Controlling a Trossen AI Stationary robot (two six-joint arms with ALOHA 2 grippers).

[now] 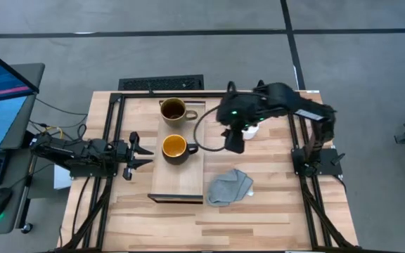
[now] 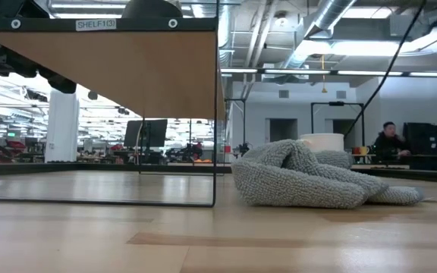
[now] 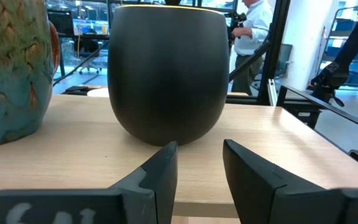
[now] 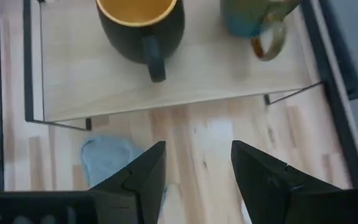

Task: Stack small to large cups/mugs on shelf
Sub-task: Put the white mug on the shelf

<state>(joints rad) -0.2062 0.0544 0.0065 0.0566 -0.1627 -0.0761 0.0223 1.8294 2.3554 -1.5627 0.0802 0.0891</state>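
Over the table's far right part, right gripper (image 1: 235, 138) hangs with jaws apart, empty, white mug (image 1: 251, 129) mostly hidden beneath. Centre over it, descend straight. Black mug (image 1: 175, 147) and olive mug (image 1: 173, 109) sit on shelf (image 1: 162, 184); left gripper (image 1: 138, 154) spread, idle.

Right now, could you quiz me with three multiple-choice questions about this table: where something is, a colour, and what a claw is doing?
1. Where is the grey cloth?
A. on the table beside the shelf
B. on the shelf
C. inside a mug

2. What colour is the inside of the black mug?
A. white
B. yellow-orange
C. blue

3. The right claw is:
A. clamped on the cloth
B. gripping a mug
C. open, holding nothing

Answers: 1 A, the overhead view shows it right of the board. 2 B, seen from above. 3 C, its fingers stand apart over bare table.
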